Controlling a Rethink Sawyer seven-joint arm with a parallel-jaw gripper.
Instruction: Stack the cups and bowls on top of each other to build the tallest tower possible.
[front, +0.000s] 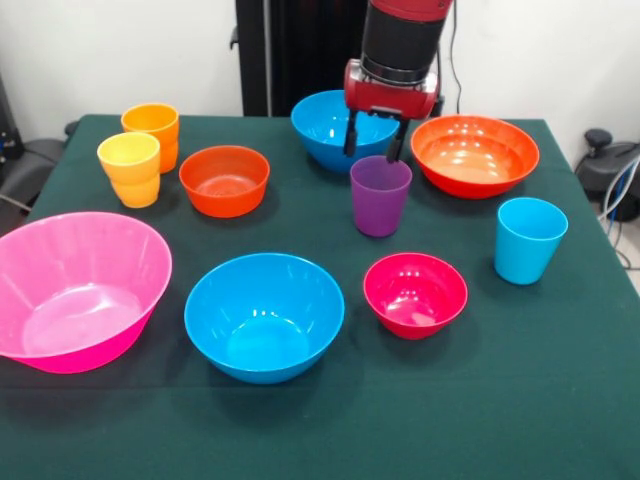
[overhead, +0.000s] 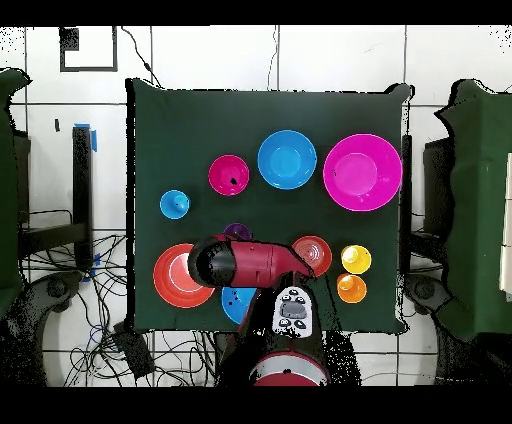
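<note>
The claw (front: 376, 140) is hanging spread open just above the upright purple tumbler (front: 380, 196), which is standing alone on the table (front: 520, 400) between the crimson bowl (front: 415, 294) and the far blue bowl (front: 322, 125).

From the front view I see the cups and bowls mostly standing apart on the surface (front: 560, 400). Two tumblers (front: 140, 155) touch at far left, a small bowl (front: 224, 180) just right of them. The pincer (front: 376, 142) hangs just above a tumbler (front: 380, 196) mid-surface; the largest bowl (front: 75, 290) sits near left.
</note>
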